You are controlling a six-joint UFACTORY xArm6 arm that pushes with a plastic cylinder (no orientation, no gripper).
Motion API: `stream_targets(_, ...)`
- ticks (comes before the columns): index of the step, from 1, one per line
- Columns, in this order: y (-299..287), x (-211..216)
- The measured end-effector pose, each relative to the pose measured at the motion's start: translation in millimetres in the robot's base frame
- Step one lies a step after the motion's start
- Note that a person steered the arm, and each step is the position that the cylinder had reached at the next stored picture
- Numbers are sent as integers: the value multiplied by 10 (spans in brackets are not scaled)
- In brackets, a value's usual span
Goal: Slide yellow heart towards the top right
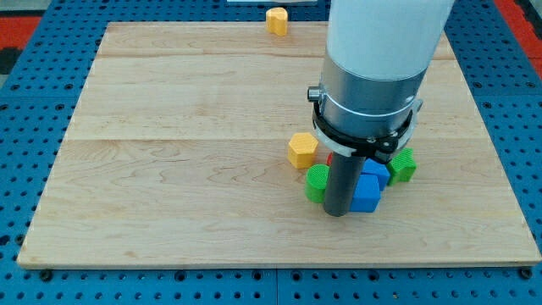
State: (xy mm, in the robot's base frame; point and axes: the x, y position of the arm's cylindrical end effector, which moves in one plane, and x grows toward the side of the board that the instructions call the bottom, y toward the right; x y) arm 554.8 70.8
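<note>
The yellow heart point(276, 19) lies at the view's top edge of the wooden board point(169, 169), a little right of centre. My tip point(337, 213) is far below it, at the lower right of the board. The tip stands between a green block point(316, 182) on its left and a blue block point(367, 193) on its right, close to or touching both. The rod and the arm's body hide part of this cluster.
A yellow pentagon-like block point(302, 150) sits just up-left of the green block. A second blue block point(376, 171), a second green block point(403, 165) and a sliver of a red block point(330, 159) crowd around the rod. Blue pegboard point(25, 127) surrounds the board.
</note>
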Motion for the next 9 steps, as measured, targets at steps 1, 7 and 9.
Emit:
stream_targets(1, -43, 189)
stream_targets(7, 2205, -729)
stream_targets(9, 2053, -2909)
